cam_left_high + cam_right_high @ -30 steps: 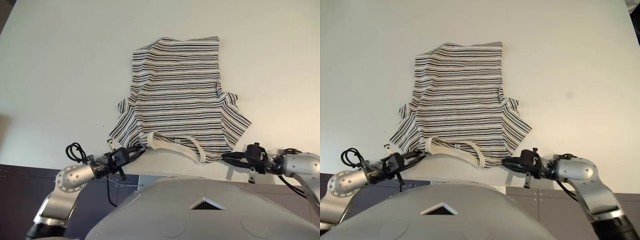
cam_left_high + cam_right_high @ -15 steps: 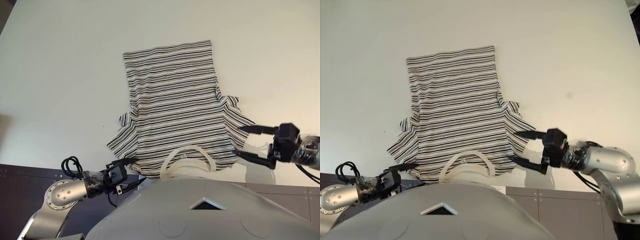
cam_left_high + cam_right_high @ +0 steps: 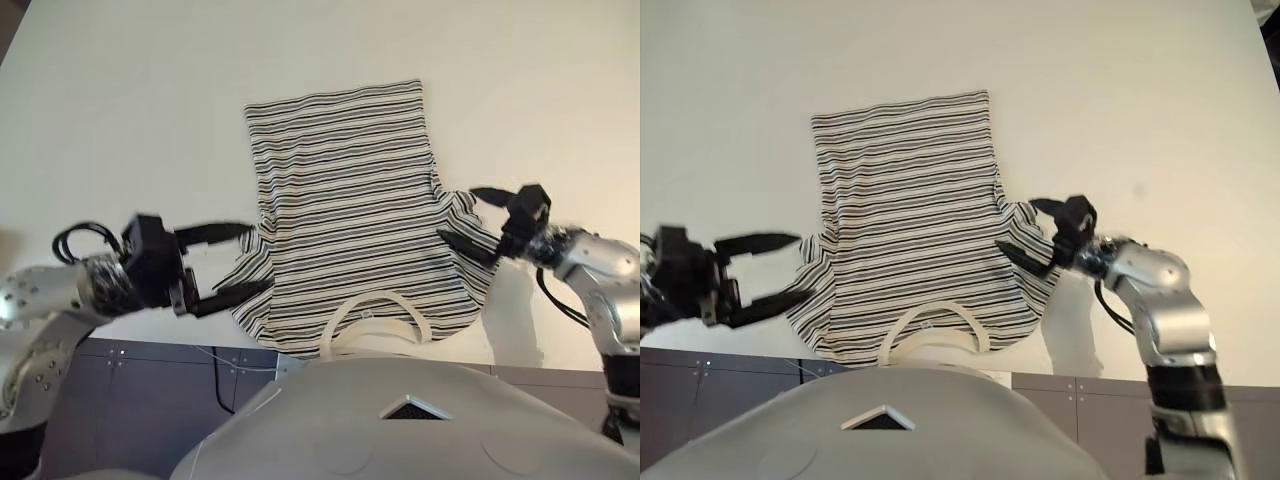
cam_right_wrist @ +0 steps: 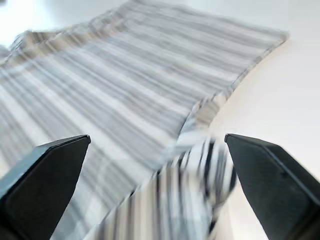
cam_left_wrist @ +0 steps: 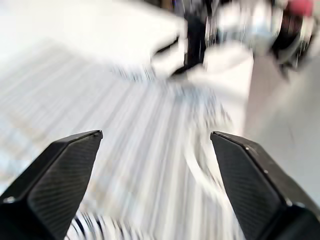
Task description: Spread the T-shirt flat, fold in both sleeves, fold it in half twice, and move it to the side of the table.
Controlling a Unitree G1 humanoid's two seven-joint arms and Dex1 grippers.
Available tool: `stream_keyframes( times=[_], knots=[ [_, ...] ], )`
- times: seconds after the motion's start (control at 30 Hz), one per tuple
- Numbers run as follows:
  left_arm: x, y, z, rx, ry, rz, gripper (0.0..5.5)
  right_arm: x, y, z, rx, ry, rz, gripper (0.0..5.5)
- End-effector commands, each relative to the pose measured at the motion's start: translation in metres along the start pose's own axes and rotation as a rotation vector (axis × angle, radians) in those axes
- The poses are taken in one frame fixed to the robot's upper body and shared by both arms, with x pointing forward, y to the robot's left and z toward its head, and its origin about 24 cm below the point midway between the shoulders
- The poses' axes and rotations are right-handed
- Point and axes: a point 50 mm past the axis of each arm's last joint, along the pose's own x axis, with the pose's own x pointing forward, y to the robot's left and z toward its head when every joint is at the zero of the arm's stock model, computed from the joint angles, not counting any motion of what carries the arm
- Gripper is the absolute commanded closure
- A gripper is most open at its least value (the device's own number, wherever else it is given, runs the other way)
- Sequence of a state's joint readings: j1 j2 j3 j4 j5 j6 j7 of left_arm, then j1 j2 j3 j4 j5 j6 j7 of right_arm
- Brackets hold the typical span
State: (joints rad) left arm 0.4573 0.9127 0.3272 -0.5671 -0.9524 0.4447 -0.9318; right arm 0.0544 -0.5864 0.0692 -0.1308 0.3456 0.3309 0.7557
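Having risen, left hand and right hand gape apart beside the T-shirt sleeves.

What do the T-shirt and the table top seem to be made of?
The T-shirt looks like a soft, thin knit fabric, perhaps cotton, with a matt finish. It lies limp, with small wrinkles and curling sleeve edges. The table looks like a hard, smooth board, perhaps laminate. It is pale, even and matt, with no visible grain.

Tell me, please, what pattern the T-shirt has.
The T-shirt has dark-and-white stripes, clearest in the left eye view.
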Motion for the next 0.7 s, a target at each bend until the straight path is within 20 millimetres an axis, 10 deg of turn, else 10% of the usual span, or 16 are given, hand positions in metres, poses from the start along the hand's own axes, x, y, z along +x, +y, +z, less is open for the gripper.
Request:
stream_keyframes(
  times=[0.03, 0.2, 0.37, 0.5, 0.7],
  knots=[
    [0.018, 0.056, -0.016, -0.153, -0.147, 0.369, 1.48, 0.068, -0.024, 0.019, 0.003, -0.030, -0.147, 0.53],
    [0.041, 0.094, -0.035, -0.277, -0.355, 0.856, 1.48, 0.120, -0.052, 0.024, -0.122, 0.127, -0.376, 0.53],
    [0.066, 0.092, -0.053, -0.405, -0.444, 1.007, 1.48, 0.111, -0.071, -0.002, -0.148, 0.286, -0.491, 0.53],
    [0.048, 0.107, -0.061, -0.380, -0.412, 1.145, 1.48, 0.095, -0.088, -0.009, -0.107, 0.315, -0.642, 0.53],
    [0.042, 0.107, -0.062, -0.359, -0.417, 1.176, 1.48, 0.104, -0.091, 0.016, -0.113, 0.160, -0.645, 0.53]
  ],
)
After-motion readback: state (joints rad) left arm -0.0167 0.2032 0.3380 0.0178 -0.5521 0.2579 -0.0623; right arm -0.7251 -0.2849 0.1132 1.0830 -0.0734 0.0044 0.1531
